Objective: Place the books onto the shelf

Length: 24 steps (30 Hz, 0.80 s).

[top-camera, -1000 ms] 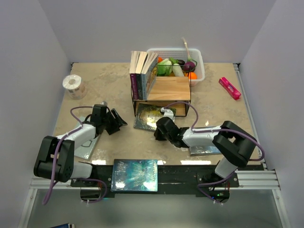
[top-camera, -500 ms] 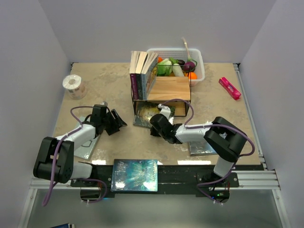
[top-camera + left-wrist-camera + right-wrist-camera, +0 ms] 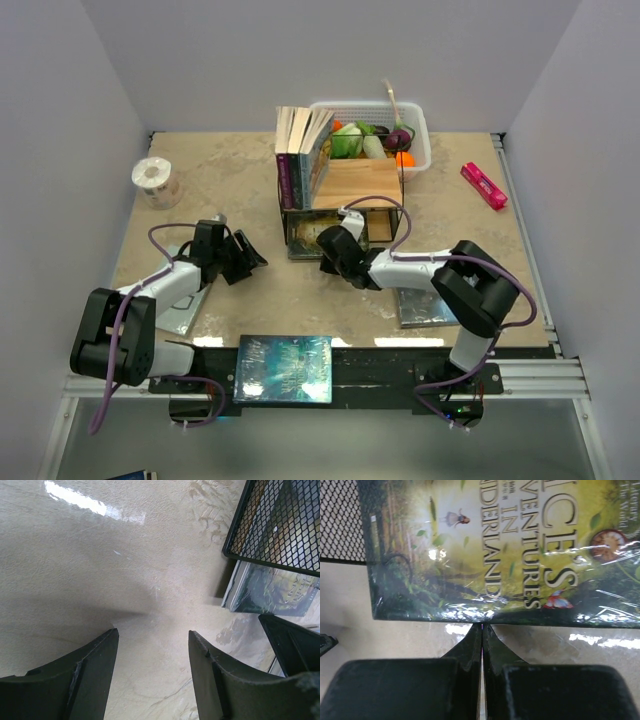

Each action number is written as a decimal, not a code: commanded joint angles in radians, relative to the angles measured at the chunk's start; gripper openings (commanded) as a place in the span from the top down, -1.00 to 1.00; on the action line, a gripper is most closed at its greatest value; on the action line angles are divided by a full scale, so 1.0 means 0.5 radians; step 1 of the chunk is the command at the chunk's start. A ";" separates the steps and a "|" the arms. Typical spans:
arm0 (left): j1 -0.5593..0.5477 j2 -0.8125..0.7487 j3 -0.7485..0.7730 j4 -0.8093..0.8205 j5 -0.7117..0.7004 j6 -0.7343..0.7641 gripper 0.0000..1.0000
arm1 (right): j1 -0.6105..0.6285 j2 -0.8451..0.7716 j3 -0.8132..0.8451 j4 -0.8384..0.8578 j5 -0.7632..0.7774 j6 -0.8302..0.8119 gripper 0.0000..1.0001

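Green-gold book (image 3: 495,550) is lying flat just ahead of the right pincer (image 3: 481,626), whose jaws are pressing together at its near edge, its far part under the shelf (image 3: 358,185); an off-centre push is risking twisting and jamming it there, while the left pincer (image 3: 152,645) is hanging apart, empty

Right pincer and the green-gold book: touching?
Touching. Right wrist view: the shut right pincer meets the near edge of the green-gold book, no gap.

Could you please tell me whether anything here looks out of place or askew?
Yes: the green-gold book lies flat and seems only partly inside the bottom tier of the shelf, its near edge sticking out at the shut right gripper. The upright books on top lean and fan apart.
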 commanded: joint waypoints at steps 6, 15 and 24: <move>0.021 0.017 -0.008 -0.020 0.012 0.050 -0.26 | -0.016 0.046 0.191 0.047 0.067 -0.076 1.00; 0.024 0.017 0.010 -0.024 0.012 0.044 -0.26 | -0.013 -0.168 0.035 0.081 0.097 -0.125 1.00; 0.027 0.075 0.044 0.007 0.006 0.050 -0.25 | 0.005 -0.595 -0.612 0.636 -0.077 -0.493 0.67</move>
